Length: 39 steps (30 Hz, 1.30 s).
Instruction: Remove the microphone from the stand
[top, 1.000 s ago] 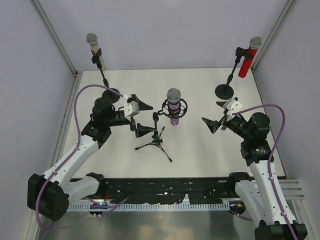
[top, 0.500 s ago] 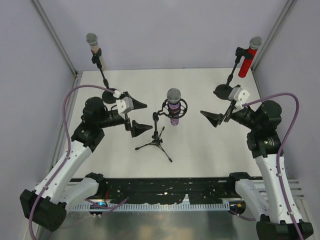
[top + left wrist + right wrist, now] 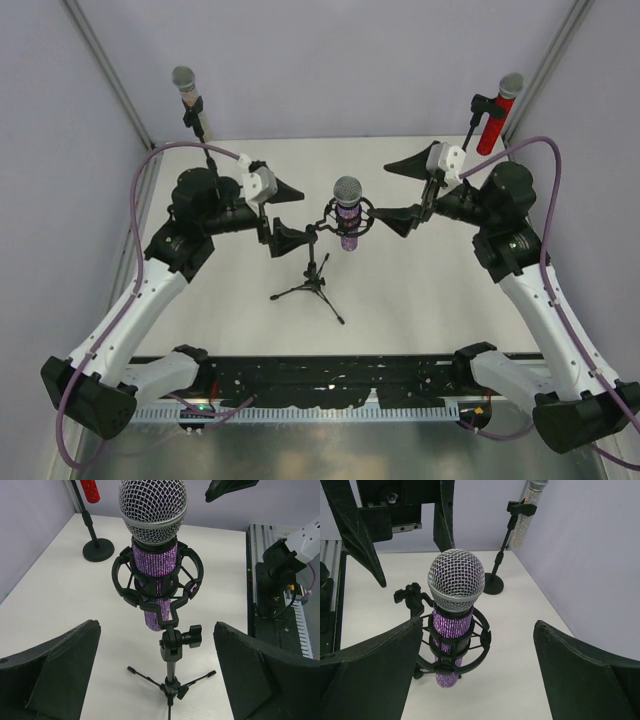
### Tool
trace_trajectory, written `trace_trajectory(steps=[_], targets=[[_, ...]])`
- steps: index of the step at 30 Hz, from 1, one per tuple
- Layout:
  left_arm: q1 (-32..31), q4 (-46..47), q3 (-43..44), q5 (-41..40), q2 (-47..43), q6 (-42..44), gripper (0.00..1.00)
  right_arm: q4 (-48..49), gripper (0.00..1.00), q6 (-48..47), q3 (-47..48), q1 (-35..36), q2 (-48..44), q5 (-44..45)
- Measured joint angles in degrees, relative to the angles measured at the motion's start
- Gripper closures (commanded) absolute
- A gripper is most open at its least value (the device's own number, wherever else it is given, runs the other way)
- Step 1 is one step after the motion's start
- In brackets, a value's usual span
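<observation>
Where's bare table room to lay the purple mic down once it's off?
Bare table lies front right, between the tripod stand and the right arm, and at the back between the silver microphone and red microphone. The middle is crowded: open left hand and right hand flank the purple microphone.

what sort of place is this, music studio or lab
Probably a robot lab test cell, not a studio: a white table boxed in by plain grey panels, a left arm and right arm bolted at its near edge, and a purple microphone, a red microphone and a pale microphone.
</observation>
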Motion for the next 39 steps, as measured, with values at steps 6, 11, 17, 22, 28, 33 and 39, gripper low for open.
trace_trajectory(steps=[6, 11, 17, 22, 28, 33, 39], targets=[[-1.55, -0.94, 0.66, -1.07, 1.68, -0.52, 0.0, -2.32, 0.04, -0.28, 4.94, 3.76, 5.35, 2.78], [-2.62, -1.31, 0.66, -1.53, 3.21, -0.81, 0.01, -3.69, 0.04, -1.11, 5.97, 5.73, 6.4, 4.09], [-3.23, -1.36, 0.44, -1.57, 3.39, -0.83, 0.02, -4.28, 0.04, -2.84, 5.75, 8.41, 7.02, 5.14], [-3.39, -1.05, -0.42, -1.79, 3.39, -0.85, 0.14, -4.07, 0.02, -3.34, 5.33, 9.97, 8.59, 7.02], [-3.5, -0.79, -2.69, -1.62, 3.41, -1.05, 0.42, -3.58, 0.04, -3.21, 4.63, 11.04, 10.56, 7.98], [-3.8, 0.0, -3.65, -1.42, 3.34, -0.96, 0.45, -1.84, 0.11, -2.64, 3.91, 11.39, 11.32, 7.85], [-3.85, 1.07, -3.8, -1.51, 3.34, -1.07, 0.55, 0.22, 0.25, -1.09, 3.52, 11.43, 12.31, 7.28]])
